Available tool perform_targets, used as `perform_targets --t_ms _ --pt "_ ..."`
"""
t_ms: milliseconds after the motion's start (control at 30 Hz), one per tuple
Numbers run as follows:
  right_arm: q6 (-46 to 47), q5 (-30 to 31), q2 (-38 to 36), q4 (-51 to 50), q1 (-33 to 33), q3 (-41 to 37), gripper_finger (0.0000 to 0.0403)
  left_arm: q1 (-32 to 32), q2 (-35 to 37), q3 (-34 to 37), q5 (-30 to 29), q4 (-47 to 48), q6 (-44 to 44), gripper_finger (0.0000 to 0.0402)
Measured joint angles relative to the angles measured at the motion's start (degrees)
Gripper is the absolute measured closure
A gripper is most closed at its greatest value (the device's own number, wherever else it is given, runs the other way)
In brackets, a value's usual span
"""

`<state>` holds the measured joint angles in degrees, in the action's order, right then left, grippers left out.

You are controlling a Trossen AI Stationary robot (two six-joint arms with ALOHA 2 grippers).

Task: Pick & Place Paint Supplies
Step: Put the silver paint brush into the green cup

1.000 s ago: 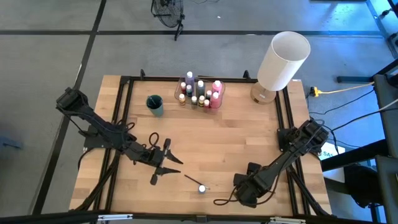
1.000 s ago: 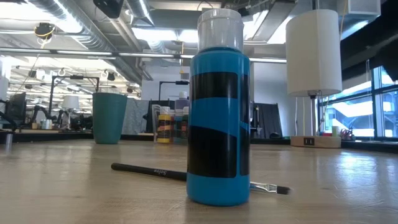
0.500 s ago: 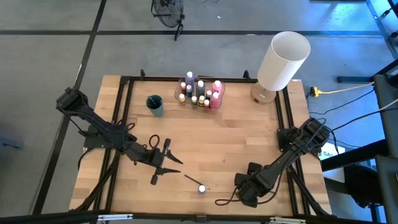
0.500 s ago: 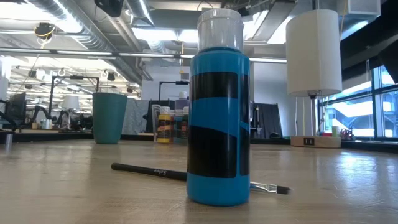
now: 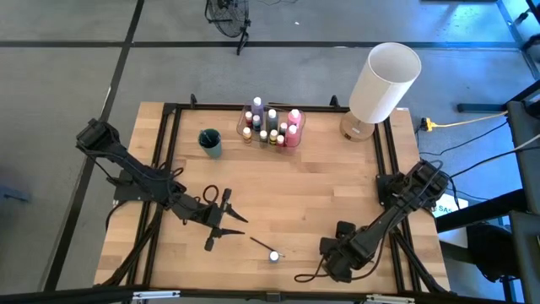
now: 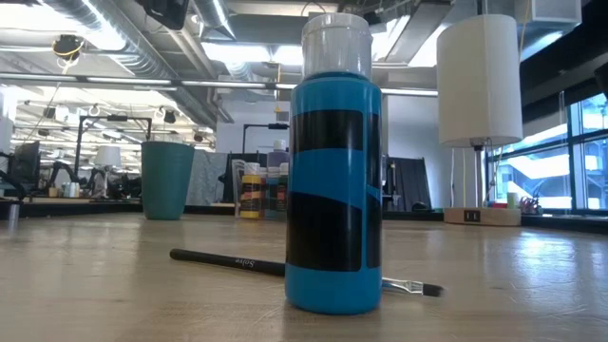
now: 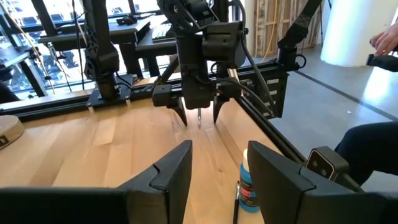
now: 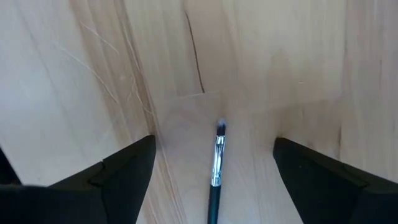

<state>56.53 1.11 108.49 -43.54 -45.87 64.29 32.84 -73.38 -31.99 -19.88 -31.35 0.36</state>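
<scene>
Over the last second nothing on the table shifts, and both arms hold position. Right gripper (image 8: 214, 142) is spread wide near the front edge, a paintbrush (image 8: 215, 177) between its fingers but not clamped. Left gripper (image 7: 219, 145) is partly open, empty, aimed at the blue paint bottle (image 7: 247, 186), which stands beside a second brush (image 6: 285, 268). Judgement: a pause, no pick made yet
</scene>
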Motion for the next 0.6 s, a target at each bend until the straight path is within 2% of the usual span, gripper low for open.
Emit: perform_targets --t_ms 433,600 --pt "0.01 0.31 0.0 0.45 0.02 -0.02 0.0071 0.0 0.0 0.0 -0.04 0.02 0.02 0.0251" --pt "-0.23 1.27 0.0 0.87 0.0 -0.02 0.0097 0.0 0.0 0.0 -0.04 0.88 0.02 0.0251"
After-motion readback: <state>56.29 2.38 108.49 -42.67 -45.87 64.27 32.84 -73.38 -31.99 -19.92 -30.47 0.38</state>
